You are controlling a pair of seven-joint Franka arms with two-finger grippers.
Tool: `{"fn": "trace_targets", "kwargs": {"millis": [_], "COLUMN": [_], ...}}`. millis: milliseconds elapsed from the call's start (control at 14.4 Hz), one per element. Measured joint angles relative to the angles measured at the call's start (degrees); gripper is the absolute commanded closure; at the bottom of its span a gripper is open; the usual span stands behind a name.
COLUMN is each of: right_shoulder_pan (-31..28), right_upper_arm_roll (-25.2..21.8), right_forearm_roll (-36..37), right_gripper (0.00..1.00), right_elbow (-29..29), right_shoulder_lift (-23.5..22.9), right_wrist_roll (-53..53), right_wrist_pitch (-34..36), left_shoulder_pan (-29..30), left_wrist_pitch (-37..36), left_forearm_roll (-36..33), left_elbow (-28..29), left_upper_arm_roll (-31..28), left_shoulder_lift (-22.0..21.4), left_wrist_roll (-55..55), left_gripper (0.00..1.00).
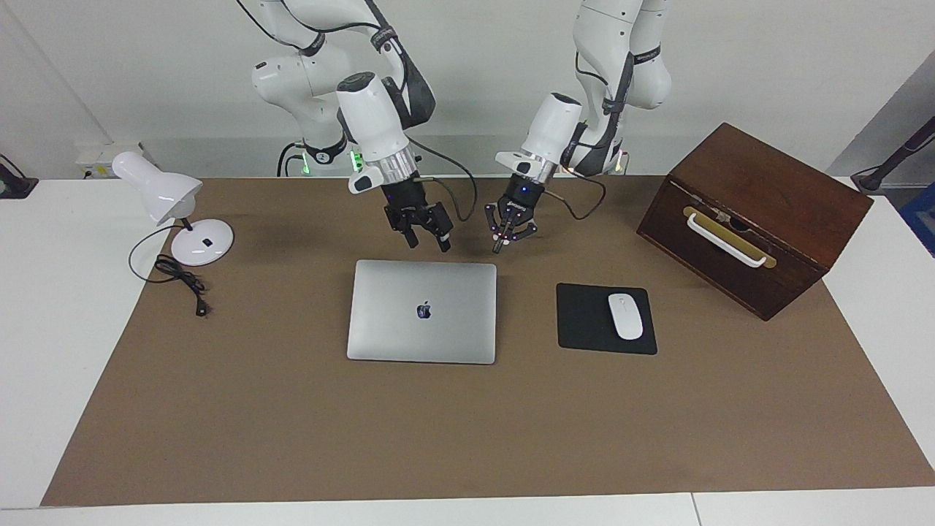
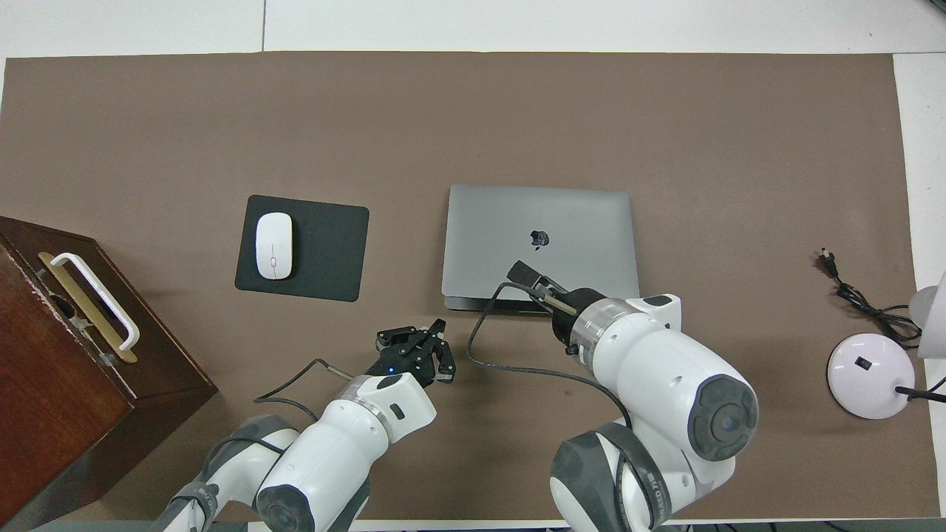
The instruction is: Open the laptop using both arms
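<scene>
The laptop (image 1: 422, 310) (image 2: 539, 222) lies flat and closed on the brown mat, logo up. My right gripper (image 1: 429, 242) (image 2: 528, 275) hangs open well above the laptop's edge nearer the robots, not touching it; in the overhead view its wrist hides most of the fingers. My left gripper (image 1: 500, 247) (image 2: 437, 329) is shut on nothing, with its links splayed. It hovers over the mat beside the laptop's near corner toward the left arm's end.
A black mouse pad (image 1: 584, 321) with a white mouse (image 1: 625, 315) lies beside the laptop toward the left arm's end. A wooden box (image 1: 760, 212) with a white handle stands past it. A white desk lamp (image 1: 157, 193) and its cord (image 1: 179, 281) sit at the right arm's end.
</scene>
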State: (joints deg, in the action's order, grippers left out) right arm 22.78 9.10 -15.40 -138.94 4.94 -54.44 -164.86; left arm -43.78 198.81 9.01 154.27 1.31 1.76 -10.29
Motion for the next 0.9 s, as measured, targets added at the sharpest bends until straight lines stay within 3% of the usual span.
{"fn": "trace_targets", "kwargs": {"millis": [417,904], "right_shoulder_pan": [0.14,2.66], "right_upper_arm_roll": [-0.01,-0.02], "right_forearm_roll": [0.0,-0.01], "right_gripper": [0.0,0.0], "right_elbow": [-4.39,-6.66], "right_shoulder_lift": [-0.32,-0.74], "right_wrist_roll": [-0.01,-2.48], "right_wrist_pitch": [-8.84,-10.62], "left_shoulder_pan": [-0.21,1.49], "left_wrist_pitch": [0.61,0.69], "left_forearm_roll": [0.0,-0.48], "left_elbow": [-3.13,-7.99], "left_upper_arm_roll": [-0.46,-1.19], "left_shoulder_lift": [4.56,10.14], "left_wrist_roll": [0.14,2.39], "left_gripper": [1.0,1.0]}}
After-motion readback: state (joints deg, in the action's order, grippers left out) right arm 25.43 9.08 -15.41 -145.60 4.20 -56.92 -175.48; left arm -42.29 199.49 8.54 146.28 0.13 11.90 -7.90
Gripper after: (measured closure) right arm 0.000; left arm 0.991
